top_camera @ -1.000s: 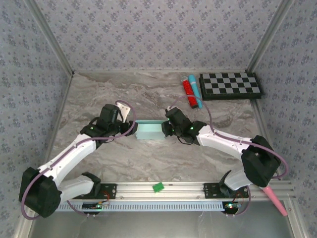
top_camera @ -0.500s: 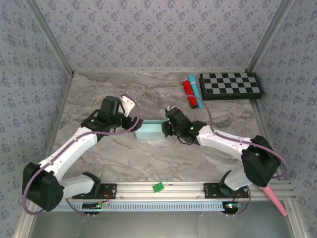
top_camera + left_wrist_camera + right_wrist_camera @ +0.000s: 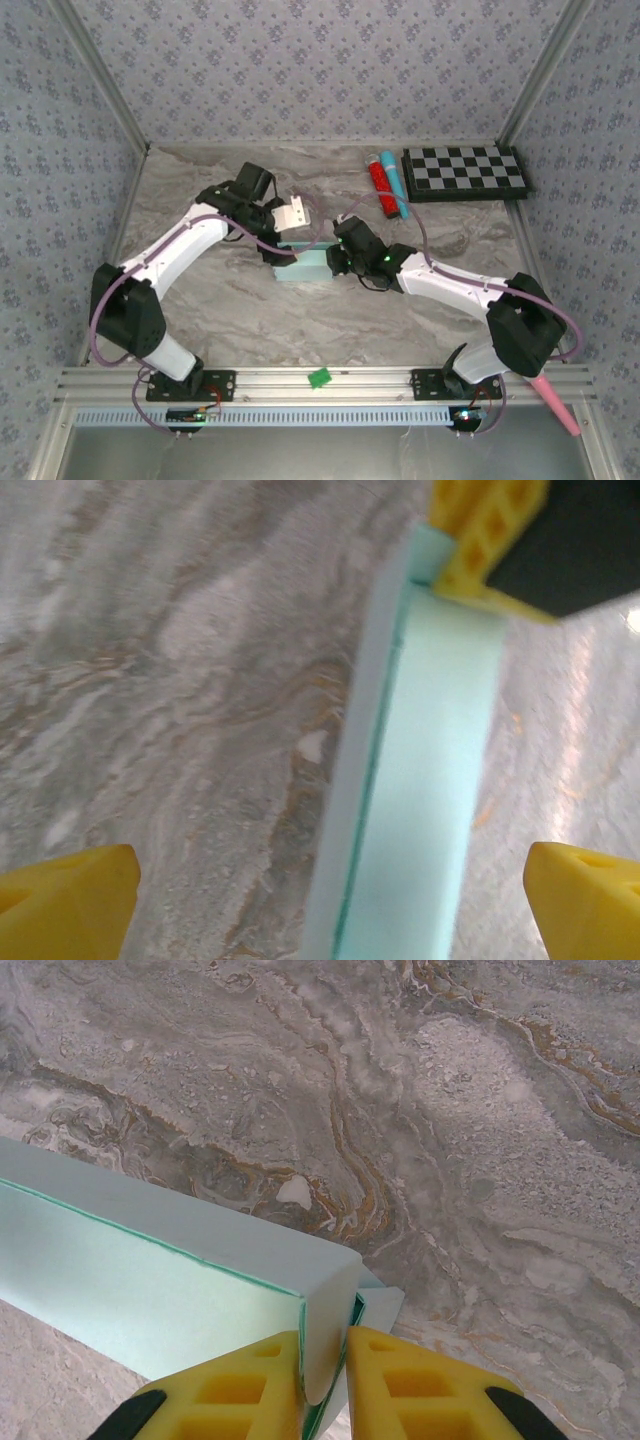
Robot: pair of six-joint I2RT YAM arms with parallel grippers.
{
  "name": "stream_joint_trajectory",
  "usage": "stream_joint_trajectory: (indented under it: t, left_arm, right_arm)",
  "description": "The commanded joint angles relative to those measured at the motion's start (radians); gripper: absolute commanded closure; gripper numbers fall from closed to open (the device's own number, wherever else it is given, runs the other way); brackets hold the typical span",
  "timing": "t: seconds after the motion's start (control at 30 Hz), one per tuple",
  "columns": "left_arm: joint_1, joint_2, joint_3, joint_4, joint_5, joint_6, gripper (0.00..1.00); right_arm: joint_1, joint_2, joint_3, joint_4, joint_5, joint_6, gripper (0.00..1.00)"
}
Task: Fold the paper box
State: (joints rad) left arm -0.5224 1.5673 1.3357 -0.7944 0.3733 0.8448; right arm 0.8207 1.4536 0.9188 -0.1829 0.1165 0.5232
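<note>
Pale aqua paper box point(image 3: 303, 265) mid-table on grey marble tabletop point(image 3: 230, 320), folded into a small rectangle, inside hidden. Pinched at its right end wall by right claw point(image 3: 323, 1355), yellow fingers point(image 3: 240, 1385) nearly together on the card. Straddled at left end by left claw point(image 3: 325, 900), spread wide, gripping nothing.

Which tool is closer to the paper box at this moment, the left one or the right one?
Right. The right tool is shut on the end wall of the paper box, touching it. The left tool hangs open above the box, not touching it.
</note>
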Motion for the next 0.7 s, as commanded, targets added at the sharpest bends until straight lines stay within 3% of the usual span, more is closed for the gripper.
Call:
stream_joint_trajectory:
  t: [0.0,0.37,0.67]
  left_arm:
    - [-0.032,0.032,0.048,-0.142,0.017,0.146,0.01]
    - [-0.109,0.101,-0.012,0.016,-0.183,0.136,0.04]
    - [-0.148,0.108,-0.069,0.087,-0.245,0.116,0.12]
  right_arm:
    - [0.005,0.024,-0.009,-0.032,-0.013,-0.01,0.81]
    - [0.004,0.03,-0.007,-0.03,-0.018,-0.011,0.81]
    - [0.004,0.03,-0.006,-0.026,-0.02,-0.007,0.81]
